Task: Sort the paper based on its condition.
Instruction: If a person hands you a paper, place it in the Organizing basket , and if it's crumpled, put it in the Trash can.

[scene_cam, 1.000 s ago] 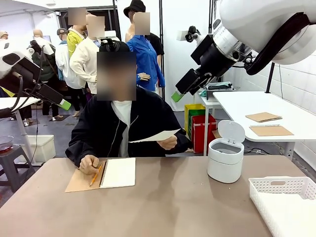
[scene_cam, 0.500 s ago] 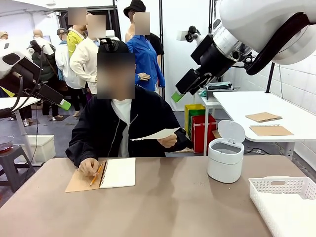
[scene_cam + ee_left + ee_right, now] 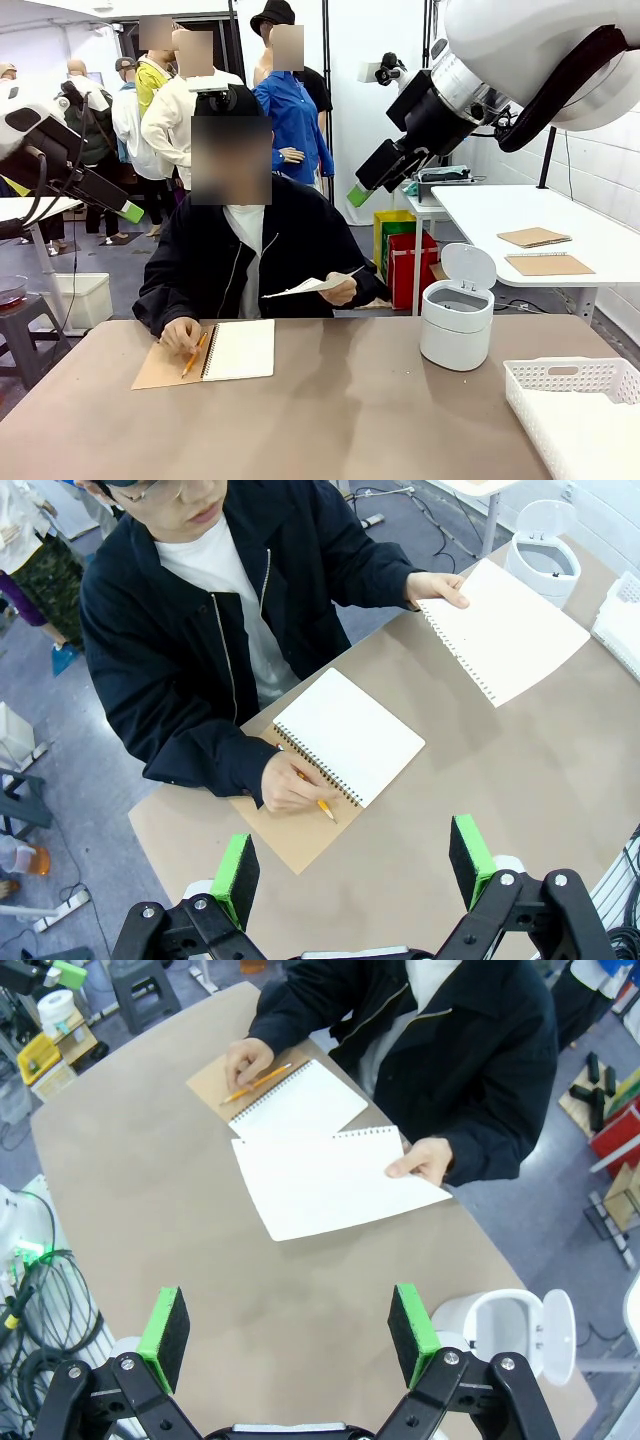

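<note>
Robotics lab: robot arm (image 3: 520,60), tan worktable (image 3: 600,240), crates (image 3: 405,265), cables (image 3: 30,1295), mannequins (image 3: 295,110) in bkgd.

One loose white paper sheet with a perforated edge (image 3: 305,287) is left of the one white round lidded bin (image 3: 457,320). One open spiral-bound notebook with a brown cover (image 3: 240,349) and one orange pencil (image 3: 195,353) are farther left of the bin. One white slotted plastic basket (image 3: 600,375) is right of it. Two flat brown kraft pads (image 3: 534,237) are behind it.

White tiled wall (image 3: 600,170) occupies the right of the front view, with a white side table (image 3: 500,215) before it. Red crate (image 3: 412,265) at centre; grey floor (image 3: 110,265) and dark stool (image 3: 25,312) at lower left.
</note>
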Action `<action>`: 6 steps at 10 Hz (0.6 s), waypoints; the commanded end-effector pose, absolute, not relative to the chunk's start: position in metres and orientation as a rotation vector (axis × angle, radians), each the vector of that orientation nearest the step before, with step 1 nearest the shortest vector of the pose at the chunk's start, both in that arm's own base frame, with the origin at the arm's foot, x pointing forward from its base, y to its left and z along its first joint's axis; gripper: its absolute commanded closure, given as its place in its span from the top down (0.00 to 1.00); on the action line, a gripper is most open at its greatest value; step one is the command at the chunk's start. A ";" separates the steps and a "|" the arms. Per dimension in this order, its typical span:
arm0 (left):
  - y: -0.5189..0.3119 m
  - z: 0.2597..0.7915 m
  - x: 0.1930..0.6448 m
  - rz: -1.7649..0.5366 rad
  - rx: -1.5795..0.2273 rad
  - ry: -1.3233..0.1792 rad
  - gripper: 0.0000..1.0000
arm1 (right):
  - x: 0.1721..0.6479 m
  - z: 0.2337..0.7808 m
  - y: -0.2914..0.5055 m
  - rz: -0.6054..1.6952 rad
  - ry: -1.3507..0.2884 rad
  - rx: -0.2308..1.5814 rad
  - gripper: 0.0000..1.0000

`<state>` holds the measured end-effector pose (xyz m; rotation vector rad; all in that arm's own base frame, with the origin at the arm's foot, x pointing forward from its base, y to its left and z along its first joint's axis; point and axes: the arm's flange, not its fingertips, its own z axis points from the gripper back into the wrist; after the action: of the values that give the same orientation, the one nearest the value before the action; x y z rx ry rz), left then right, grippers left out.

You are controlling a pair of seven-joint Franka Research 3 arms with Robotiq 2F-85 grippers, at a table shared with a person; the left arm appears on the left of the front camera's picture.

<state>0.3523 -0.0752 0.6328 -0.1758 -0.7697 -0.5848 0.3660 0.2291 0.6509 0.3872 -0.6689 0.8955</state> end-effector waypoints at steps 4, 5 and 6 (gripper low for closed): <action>-0.074 0.634 0.353 -0.582 -0.174 -0.777 1.00 | 0.367 0.650 0.229 0.896 -0.665 0.389 1.00; -0.074 0.634 0.353 -0.582 -0.174 -0.777 1.00 | 0.367 0.650 0.229 0.896 -0.665 0.389 1.00; -0.074 0.634 0.353 -0.582 -0.174 -0.777 1.00 | 0.366 0.651 0.229 0.896 -0.669 0.387 1.00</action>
<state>0.3523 -0.0752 0.6328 -0.1758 -0.7697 -0.5848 0.3659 0.2291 0.6509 0.3872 -0.6689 0.8955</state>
